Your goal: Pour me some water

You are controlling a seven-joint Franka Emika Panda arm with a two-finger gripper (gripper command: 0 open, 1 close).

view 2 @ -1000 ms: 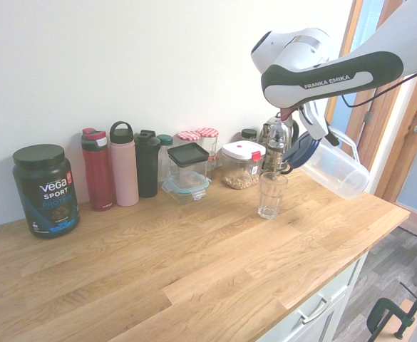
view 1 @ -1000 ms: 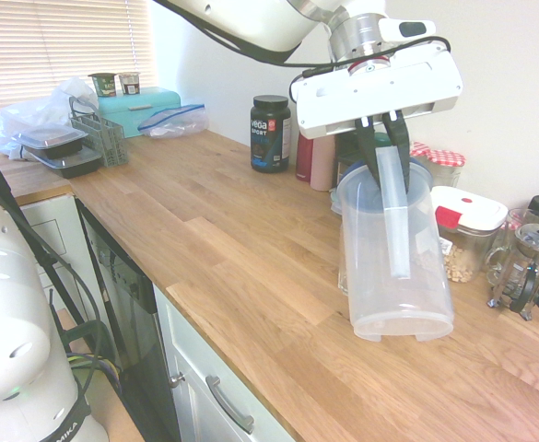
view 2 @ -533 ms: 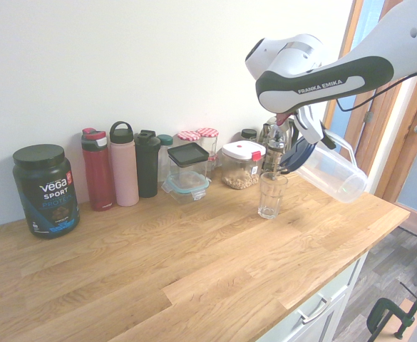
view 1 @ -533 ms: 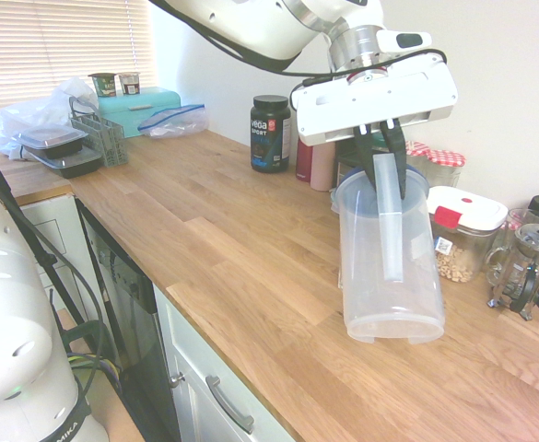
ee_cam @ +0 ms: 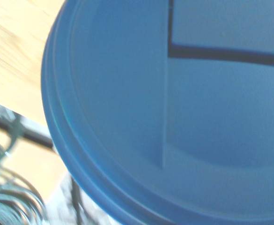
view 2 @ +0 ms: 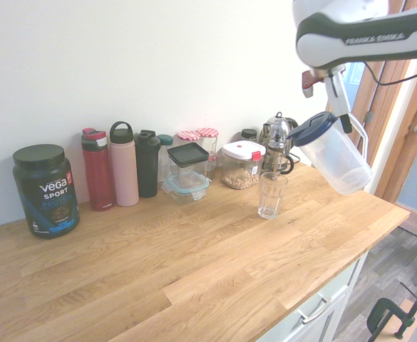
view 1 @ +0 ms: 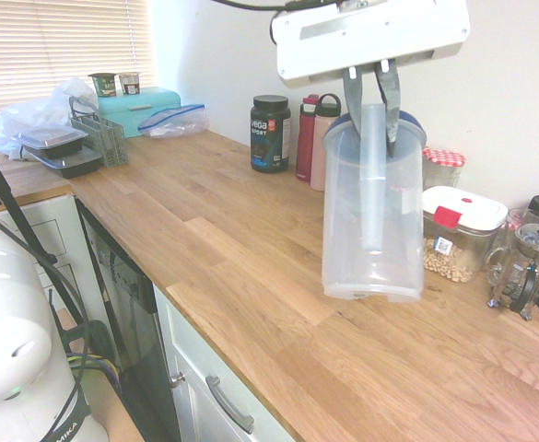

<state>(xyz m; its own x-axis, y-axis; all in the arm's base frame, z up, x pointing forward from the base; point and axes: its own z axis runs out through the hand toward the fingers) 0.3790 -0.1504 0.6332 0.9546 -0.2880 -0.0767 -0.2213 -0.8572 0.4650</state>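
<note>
"Vega Sport" on black tub point(view 2: 45, 189)

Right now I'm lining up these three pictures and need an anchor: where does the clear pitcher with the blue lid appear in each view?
First exterior view: the pitcher hangs at centre right, held in the air by its handle.
Second exterior view: it hangs tilted at upper right, right of the drinking glass.
Wrist view: only its blue lid shows, filling most of the picture.
Shared landmark in the exterior views: the Vega Sport tub.
</note>
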